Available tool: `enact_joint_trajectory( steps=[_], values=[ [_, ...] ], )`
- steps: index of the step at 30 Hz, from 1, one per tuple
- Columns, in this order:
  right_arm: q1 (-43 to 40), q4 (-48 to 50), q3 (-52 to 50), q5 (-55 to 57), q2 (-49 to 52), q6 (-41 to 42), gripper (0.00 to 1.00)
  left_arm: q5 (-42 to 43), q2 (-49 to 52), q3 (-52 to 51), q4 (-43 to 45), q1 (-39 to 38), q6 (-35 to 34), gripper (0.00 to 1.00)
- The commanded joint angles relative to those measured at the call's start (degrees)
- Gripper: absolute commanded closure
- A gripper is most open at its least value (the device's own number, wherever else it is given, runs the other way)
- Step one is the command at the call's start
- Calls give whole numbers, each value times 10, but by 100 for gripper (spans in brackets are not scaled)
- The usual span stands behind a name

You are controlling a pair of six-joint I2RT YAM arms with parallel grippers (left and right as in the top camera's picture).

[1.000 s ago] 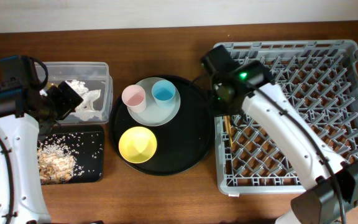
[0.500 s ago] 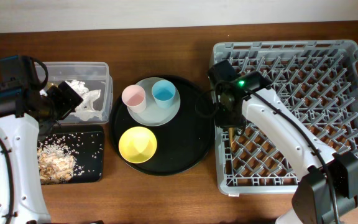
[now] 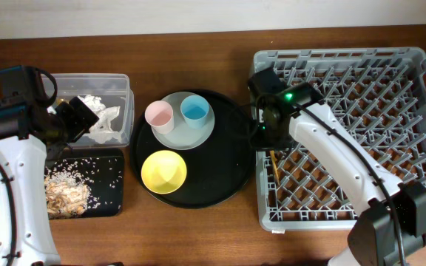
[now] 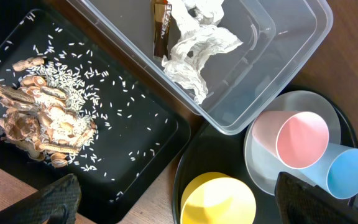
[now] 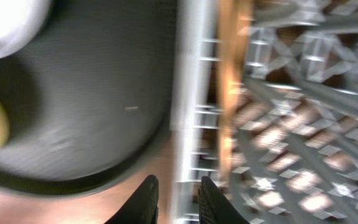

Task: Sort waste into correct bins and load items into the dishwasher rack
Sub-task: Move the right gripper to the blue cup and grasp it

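**pair of wooden chopsticks in the rack, cups and bowl on the tray**

the pair of wooden chopsticks (image 3: 273,159) lay in the large square grey plastic dishwasher rack (image 3: 346,53), just inside its left wall and pointing front to back. the right arm's fingers (image 5: 145,199) hung over that same left edge. in the blurred wrist view they were drawn close together with only a narrow gap and nothing between them.

the left arm's fingers (image 4: 61,199) were spread wide and empty, above the bins on the left of the wooden counter (image 3: 198,44). the clear plastic rectangular tub (image 4: 247,106) held the crumpled white tissue (image 4: 197,46) and the thin brown-gold wrapper (image 4: 160,28). just in front of it, the shallow flat black rectangular tray (image 4: 148,143) carried the brownish food scraps (image 4: 39,121), with rice grains (image 4: 104,93) scattered around them.

between the bins and the rack sat a round black tray (image 3: 228,162). on it the pale grey round plate (image 3: 198,133) bore the small pink cup (image 3: 159,114) and the small light-blue cup (image 3: 194,109), side by side and mouths up. the yellow bowl (image 3: 163,171) stood upright beside the plate, on the same tray.
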Motion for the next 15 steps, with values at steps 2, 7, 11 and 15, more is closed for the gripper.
enact_joint_trajectory(
  steps=[2, 7, 11, 15],
  values=[
    [2, 32, 16, -252, -23, -90, 73, 2, -10, 4, -1, 1, 1, 1],
    [56, 128, 16, -249, -23, -98, 63, 2, -10, 4, -1, 1, 1, 1],
    [123, 222, 16, -94, -13, -98, 54, 2, -10, 4, -1, 1, 1, 1],
    [166, 308, 16, 30, 25, -181, 51, 2, -10, 4, -1, 1, 1, 1]
  ],
)
